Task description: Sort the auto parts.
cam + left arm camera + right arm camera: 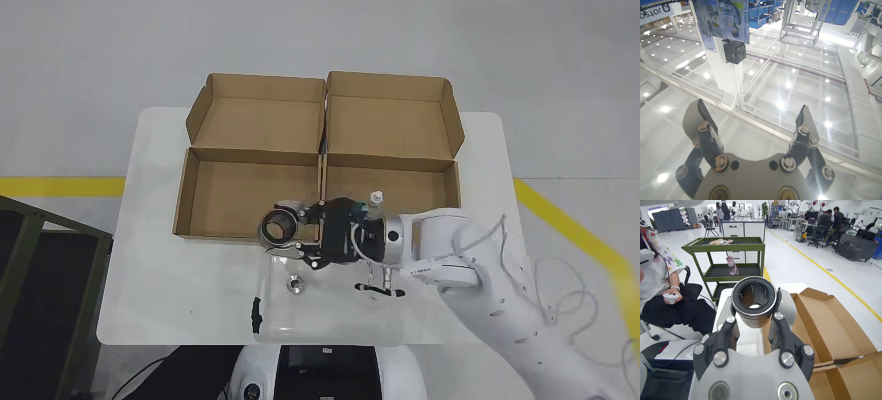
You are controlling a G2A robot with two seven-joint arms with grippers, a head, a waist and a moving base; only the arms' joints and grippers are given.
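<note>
Linear bearing [755, 318] gripped by the right gripper [755, 306], beside cardboard box [829, 323].

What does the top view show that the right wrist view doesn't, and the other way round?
Top view adds the small metal part in the clear tray near the table's front edge. Right wrist view adds the metal sleeve's hollow inside, lined with rows of small balls, and a pink bottle on the green cart's middle shelf. Both show the right gripper shut on that sleeve, next to the open cardboard boxes.
</note>
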